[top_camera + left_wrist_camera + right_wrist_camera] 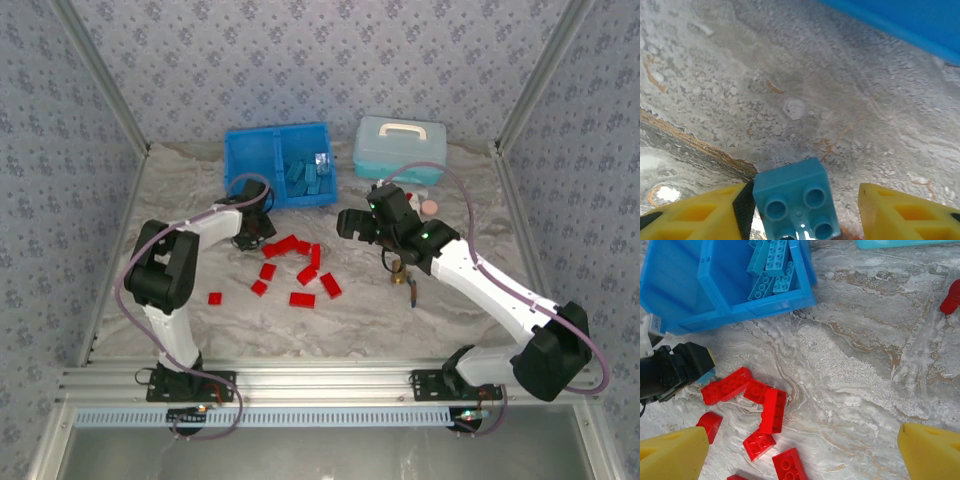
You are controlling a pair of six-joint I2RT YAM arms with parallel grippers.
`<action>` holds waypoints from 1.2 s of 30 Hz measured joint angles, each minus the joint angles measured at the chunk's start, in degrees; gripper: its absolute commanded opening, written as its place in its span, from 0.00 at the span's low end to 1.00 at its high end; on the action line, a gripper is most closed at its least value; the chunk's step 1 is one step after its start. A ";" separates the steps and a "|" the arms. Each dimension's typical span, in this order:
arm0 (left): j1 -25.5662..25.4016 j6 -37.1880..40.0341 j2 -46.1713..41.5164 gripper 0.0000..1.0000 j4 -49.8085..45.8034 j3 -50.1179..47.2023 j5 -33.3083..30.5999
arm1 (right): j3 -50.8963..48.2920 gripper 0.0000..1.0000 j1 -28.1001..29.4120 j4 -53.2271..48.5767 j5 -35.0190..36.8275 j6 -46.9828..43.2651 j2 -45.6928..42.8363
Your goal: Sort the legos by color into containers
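Left gripper at a light blue lego, just in front of the blue tray.
My jaws stand parted round it, one pad touching it and the other apart. The tray's right compartment holds blue legos. Red legos lie near the tray's front, below my right gripper, which is spread wide and empty.

The left arm and right arm share one build: white links, bulky black joints, a black base each. A lilac cable loops along the outside of each arm. Small green lights glow on the right arm's dark wrist. The left gripper has yellow moulded fingers with recessed panels, one faced with a black pad; the right gripper's fingers are plain yellow wedges
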 measured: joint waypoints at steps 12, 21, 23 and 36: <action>-0.02 1.07 -0.04 0.31 -1.51 0.02 -1.49 | 0.00 1.00 0.00 0.00 0.04 0.00 0.00; -0.70 3.08 -10.10 0.28 -4.28 2.10 -1.46 | 0.00 1.00 0.04 -0.02 0.07 0.00 0.00; -1.64 4.15 -12.02 0.28 -4.11 5.03 -1.53 | 0.00 1.00 0.04 0.00 0.07 0.00 0.00; -7.28 15.43 3.69 0.26 -2.97 38.49 -8.92 | 0.00 1.00 0.33 -0.02 0.11 0.66 0.00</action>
